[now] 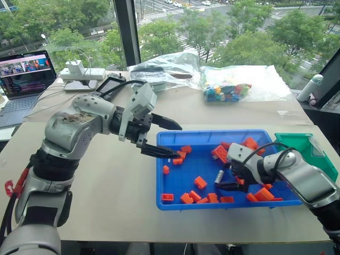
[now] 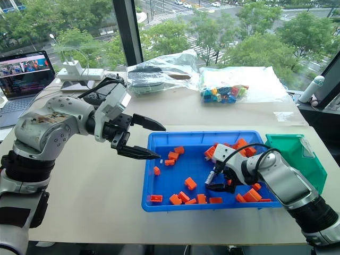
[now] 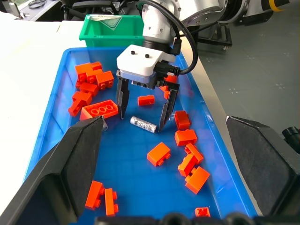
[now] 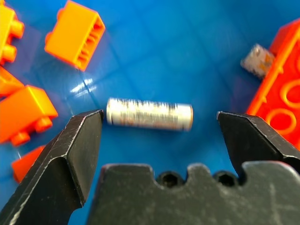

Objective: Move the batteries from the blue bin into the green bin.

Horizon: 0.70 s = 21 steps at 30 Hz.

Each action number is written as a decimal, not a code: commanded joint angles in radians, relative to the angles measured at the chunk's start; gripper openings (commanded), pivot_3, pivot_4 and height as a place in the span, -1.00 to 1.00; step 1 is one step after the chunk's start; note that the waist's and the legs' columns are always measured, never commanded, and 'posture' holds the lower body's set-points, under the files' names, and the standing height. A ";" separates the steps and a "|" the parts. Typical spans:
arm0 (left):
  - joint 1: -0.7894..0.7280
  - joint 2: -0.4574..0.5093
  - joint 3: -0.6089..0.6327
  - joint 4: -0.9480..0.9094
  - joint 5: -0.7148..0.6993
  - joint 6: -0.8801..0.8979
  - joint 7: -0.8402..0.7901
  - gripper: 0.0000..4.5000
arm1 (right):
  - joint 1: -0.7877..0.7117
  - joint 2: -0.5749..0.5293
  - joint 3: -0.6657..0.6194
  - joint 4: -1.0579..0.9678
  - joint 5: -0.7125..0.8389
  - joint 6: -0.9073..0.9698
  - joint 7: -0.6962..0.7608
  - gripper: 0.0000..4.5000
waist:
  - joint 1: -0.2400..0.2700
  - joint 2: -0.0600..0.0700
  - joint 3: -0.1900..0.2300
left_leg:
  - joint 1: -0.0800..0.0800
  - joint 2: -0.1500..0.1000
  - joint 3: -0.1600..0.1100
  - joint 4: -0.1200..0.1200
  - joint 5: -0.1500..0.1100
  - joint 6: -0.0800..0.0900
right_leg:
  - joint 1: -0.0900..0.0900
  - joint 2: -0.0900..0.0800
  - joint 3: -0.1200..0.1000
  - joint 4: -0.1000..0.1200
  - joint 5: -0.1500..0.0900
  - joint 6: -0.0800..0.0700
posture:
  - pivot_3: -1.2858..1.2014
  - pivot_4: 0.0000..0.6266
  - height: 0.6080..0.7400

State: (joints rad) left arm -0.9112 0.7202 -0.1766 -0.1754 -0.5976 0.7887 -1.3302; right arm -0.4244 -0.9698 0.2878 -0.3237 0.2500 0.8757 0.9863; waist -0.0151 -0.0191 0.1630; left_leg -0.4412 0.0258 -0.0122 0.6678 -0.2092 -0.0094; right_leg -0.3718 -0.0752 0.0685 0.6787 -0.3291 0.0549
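Note:
A slim silver battery (image 4: 149,114) lies flat on the floor of the blue bin (image 1: 204,166), among scattered orange bricks (image 1: 200,182). My right gripper (image 3: 143,121) points down into the bin, open, one finger on each side of the battery and not touching it. A small grey piece (image 4: 257,61) lies against a large orange brick; I cannot tell what it is. The green bin (image 1: 307,149) stands against the blue bin's right end. My left gripper (image 1: 178,141) hovers open and empty over the blue bin's left end.
At the back of the table are a laptop (image 1: 24,79), a white power strip (image 1: 81,73), and clear bags, one holding coloured bricks (image 1: 226,91). A white bottle (image 1: 309,87) stands at the far right. The table's front edge runs close below the blue bin.

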 commanded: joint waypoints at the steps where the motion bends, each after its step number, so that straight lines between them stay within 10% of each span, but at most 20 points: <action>1: -0.020 -0.001 0.013 0.000 0.000 -0.025 -0.009 1.00 | 0.002 0.018 -0.011 0.003 0.000 0.017 -0.013 0.77 | -0.001 0.000 0.000 | 0.000 0.000 0.000 0.000 0.000 0.000 | 0.000 0.000 0.000 0.000 0.000 0.000 | 0.03 -0.52 0.88; 6: -0.027 -0.005 0.011 0.002 0.003 -0.024 -0.008 1.00 | -0.007 0.043 -0.013 -0.007 0.004 0.038 -0.026 0.12 | -0.002 0.000 0.000 | 0.000 0.000 0.000 0.000 0.000 0.000 | 0.000 0.000 0.000 0.000 0.000 0.000 | 0.03 -0.52 0.88; 21: -0.037 -0.009 0.008 -0.002 0.000 -0.004 0.000 1.00 | -0.064 -0.014 -0.204 -0.161 0.167 0.166 0.030 0.11 | -0.001 0.000 0.000 | 0.000 0.000 0.000 0.000 0.000 0.000 | 0.000 0.000 0.000 0.000 0.000 0.000 | 0.03 -0.52 0.88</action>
State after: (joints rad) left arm -0.9216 0.7115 -0.1774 -0.1616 -0.5912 0.7858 -1.3294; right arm -0.4536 -0.9576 0.1693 -0.4299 0.3696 1.0161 0.9992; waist -0.0165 -0.0191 0.1631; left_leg -0.4412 0.0257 -0.0127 0.6678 -0.2092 -0.0094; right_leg -0.3721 -0.0751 0.0686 0.6788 -0.3292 0.0549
